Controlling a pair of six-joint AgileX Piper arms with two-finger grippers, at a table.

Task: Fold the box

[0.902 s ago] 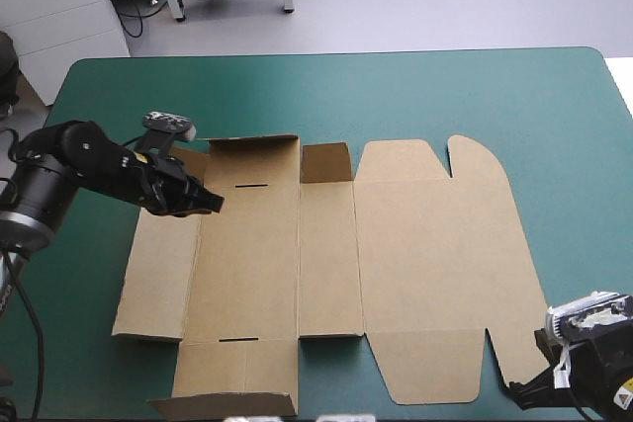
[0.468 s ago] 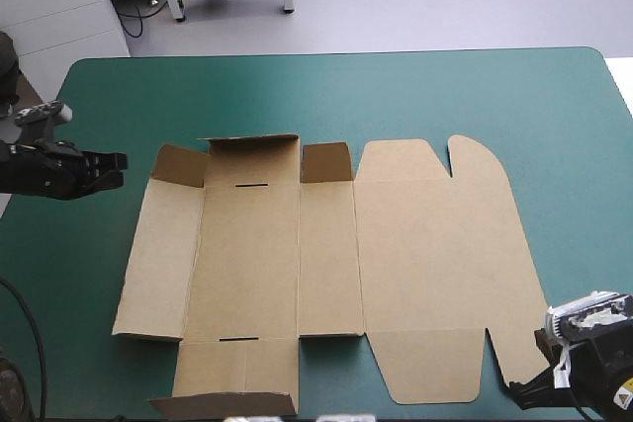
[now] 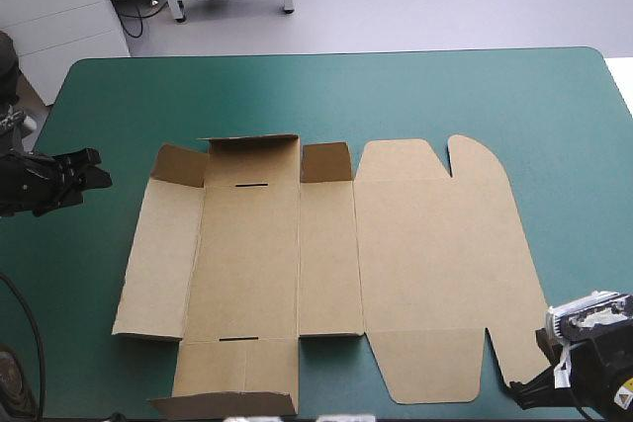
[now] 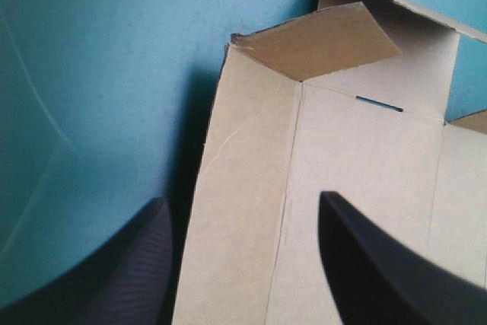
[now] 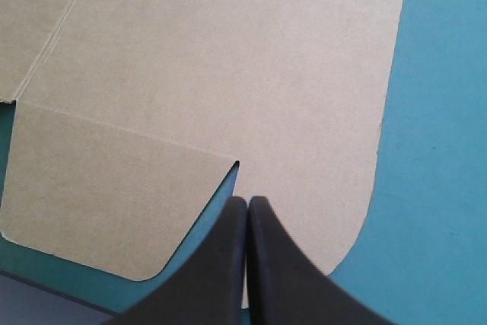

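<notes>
The brown box (image 3: 326, 264) lies as a cut sheet across the middle of the table. Its left wall panel (image 3: 158, 244) is tilted slightly up, and a small corner flap (image 3: 180, 163) stands raised at its far end. My left gripper (image 3: 91, 169) is open near the table's left edge, apart from the box. In the left wrist view the left gripper (image 4: 242, 197) has its fingers spread, with the box (image 4: 358, 157) ahead and below and nothing between them. My right gripper (image 3: 516, 387) is shut by the near right corner. In the right wrist view the right gripper (image 5: 248, 199) points at a notch in the box (image 5: 213, 66).
The teal-green cover (image 3: 326, 96) shows all round the sheet, widest on the far side. The sheet's near left flap (image 3: 223, 404) reaches the table's near edge. My left arm hangs at the table's left edge.
My left gripper has drawn back leftward from over the box's left wall to the table's left edge and opened. The raised corner flap is now uncovered. The right gripper has not moved.
</notes>
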